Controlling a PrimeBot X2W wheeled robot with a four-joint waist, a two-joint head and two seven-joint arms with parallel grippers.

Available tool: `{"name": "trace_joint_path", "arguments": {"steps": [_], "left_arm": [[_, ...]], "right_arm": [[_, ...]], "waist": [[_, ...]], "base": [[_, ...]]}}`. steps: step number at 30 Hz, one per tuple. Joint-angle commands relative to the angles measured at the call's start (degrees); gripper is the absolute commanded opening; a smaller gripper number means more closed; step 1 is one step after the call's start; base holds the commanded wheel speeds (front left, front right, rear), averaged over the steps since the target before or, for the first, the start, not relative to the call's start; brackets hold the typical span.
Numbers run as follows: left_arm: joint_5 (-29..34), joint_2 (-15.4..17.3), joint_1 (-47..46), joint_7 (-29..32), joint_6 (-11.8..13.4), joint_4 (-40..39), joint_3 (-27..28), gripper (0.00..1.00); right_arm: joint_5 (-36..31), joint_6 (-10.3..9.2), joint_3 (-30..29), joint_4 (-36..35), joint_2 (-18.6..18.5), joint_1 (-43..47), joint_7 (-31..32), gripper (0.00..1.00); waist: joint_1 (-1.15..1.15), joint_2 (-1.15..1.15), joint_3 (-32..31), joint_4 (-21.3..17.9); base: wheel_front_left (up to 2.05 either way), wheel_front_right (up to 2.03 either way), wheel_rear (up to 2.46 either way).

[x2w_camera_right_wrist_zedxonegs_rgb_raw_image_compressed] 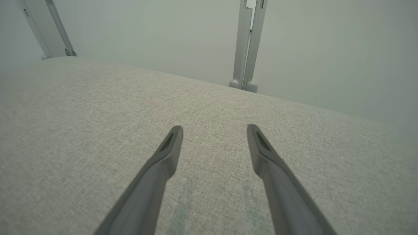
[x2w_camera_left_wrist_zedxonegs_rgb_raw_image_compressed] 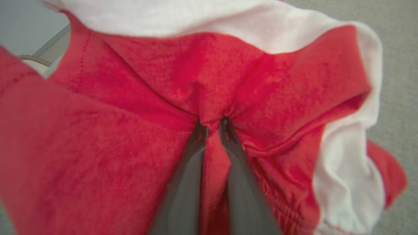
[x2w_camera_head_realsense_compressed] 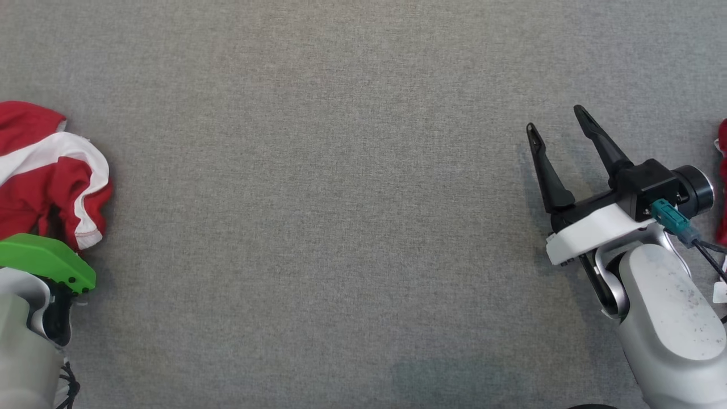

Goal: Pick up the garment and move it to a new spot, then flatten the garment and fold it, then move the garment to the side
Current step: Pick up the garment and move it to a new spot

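Observation:
The garment [x2w_camera_head_realsense_compressed: 45, 170], red with white bands, lies crumpled at the left edge of the grey cloth table [x2w_camera_head_realsense_compressed: 341, 227] in the head view. My left arm's green wrist cover [x2w_camera_head_realsense_compressed: 48, 258] sits just below it, its fingers buried in the cloth. In the left wrist view my left gripper [x2w_camera_left_wrist_zedxonegs_rgb_raw_image_compressed: 214, 125] is shut on a bunched fold of the red garment [x2w_camera_left_wrist_zedxonegs_rgb_raw_image_compressed: 261, 81], fabric pinched between the two fingertips. My right gripper [x2w_camera_head_realsense_compressed: 555, 119] hovers at the right side, open with nothing between its fingers, which also stand apart over bare table in the right wrist view [x2w_camera_right_wrist_zedxonegs_rgb_raw_image_compressed: 214, 128].
A sliver of another red cloth [x2w_camera_head_realsense_compressed: 722, 170] shows at the right edge of the head view. Beyond the table's far edge stand pale metal frame posts [x2w_camera_right_wrist_zedxonegs_rgb_raw_image_compressed: 246, 45] against a plain wall.

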Motion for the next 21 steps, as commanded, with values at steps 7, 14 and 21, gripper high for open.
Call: {"name": "trace_joint_path", "arguments": {"steps": [7, 14, 21], "left_arm": [[3.98, 0.61, -2.98, -3.87, -0.2, -7.04, -4.13, 0.0], [9.57, -1.49, -1.26, -4.01, -0.12, -21.44, -2.13, 0.0], [12.79, -8.55, 3.73, -4.03, -0.12, -30.04, -0.88, 0.0]], "right_arm": [[0.91, -0.09, -0.84, 0.36, 2.34, 1.62, -0.15, 1.0], [1.43, -0.09, -0.76, 0.6, 4.7, 2.39, -0.15, 1.0], [1.73, -0.09, -1.82, 0.56, 6.03, 3.71, -0.15, 1.0]], "waist": [[0.0, 0.0, -4.4, -0.96], [0.0, 0.0, -7.32, -3.53], [0.0, 0.0, -9.13, -8.06]], "base": [[0.0, 0.0, 0.0], [0.0, 0.0, 0.0], [0.0, 0.0, 0.0]]}}
